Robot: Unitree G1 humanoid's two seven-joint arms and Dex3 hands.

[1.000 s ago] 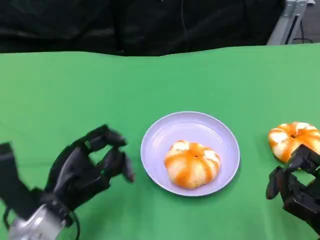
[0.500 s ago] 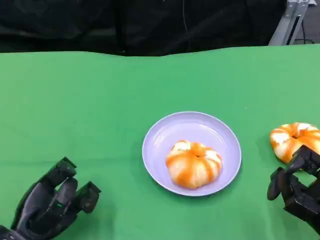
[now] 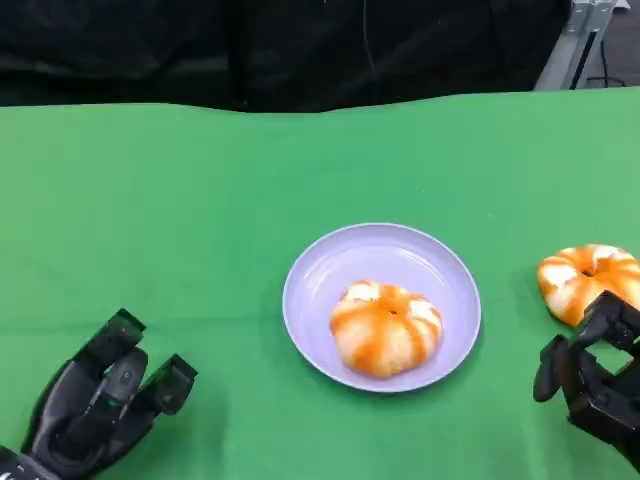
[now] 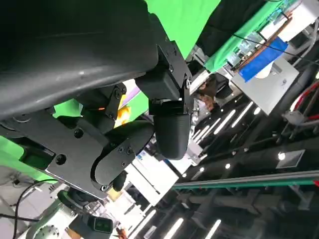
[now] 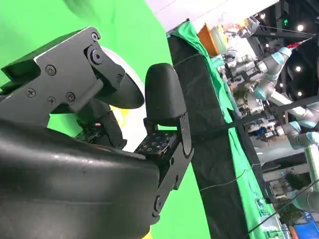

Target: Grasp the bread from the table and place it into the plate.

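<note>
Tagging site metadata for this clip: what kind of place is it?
Likely a robotics lab or demo hall. A green-covered table serves as a staged workspace, the right wrist view shows other robot arms in the background, and the left wrist view shows strip ceiling lights.

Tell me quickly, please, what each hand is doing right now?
Left hand: nearly closed, holding nothing.
Right hand: nearly closed, holding nothing, beside the bread on the table.

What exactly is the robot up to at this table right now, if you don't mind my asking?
It is putting bread on a plate. One bread roll already lies in the lilac plate at the middle of the green table. A second roll sits on the cloth to the plate's right, just beyond the right hand, whose fingers are slightly apart and hold nothing. The left hand rests low at the near left, also holding nothing.
</note>
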